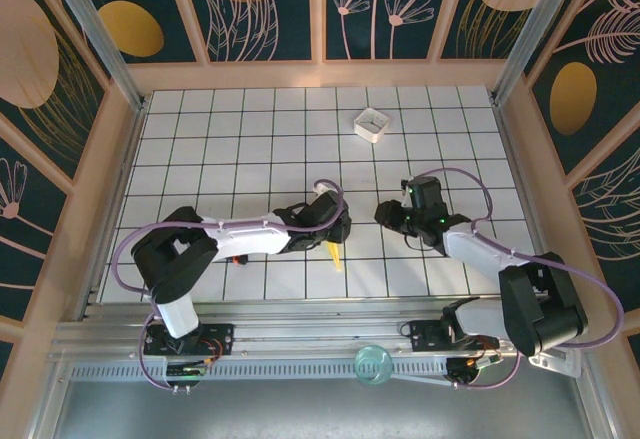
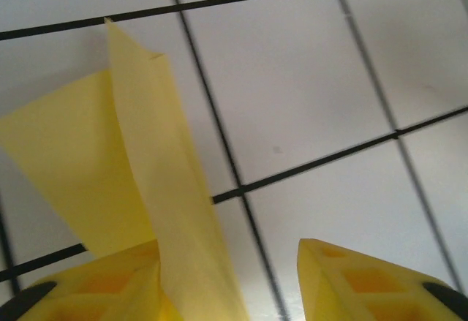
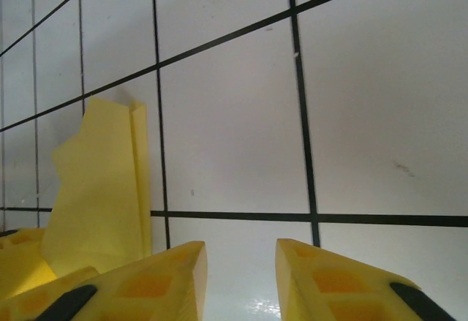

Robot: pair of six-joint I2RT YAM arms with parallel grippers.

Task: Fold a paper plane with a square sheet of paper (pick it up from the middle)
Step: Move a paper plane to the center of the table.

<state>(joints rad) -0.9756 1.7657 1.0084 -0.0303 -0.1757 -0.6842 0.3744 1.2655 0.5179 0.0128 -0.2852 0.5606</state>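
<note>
Left gripper (image 2: 230,255): jaws apart, nothing clamped. Plane (image 2: 146,167): yellow, folded, resting against its left finger, tip pointing ahead. Right gripper (image 3: 241,251): jaws apart, empty; plane ahead-left of it, not touching.

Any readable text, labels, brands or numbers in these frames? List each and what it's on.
None readable in any view.
Folded yellow paper: plain, no print.
White box: no marking I can make out, too small to be sure.
Wall panels: leaf and flower patterns, no words.
Grid table: black lines, no numbers.
</note>
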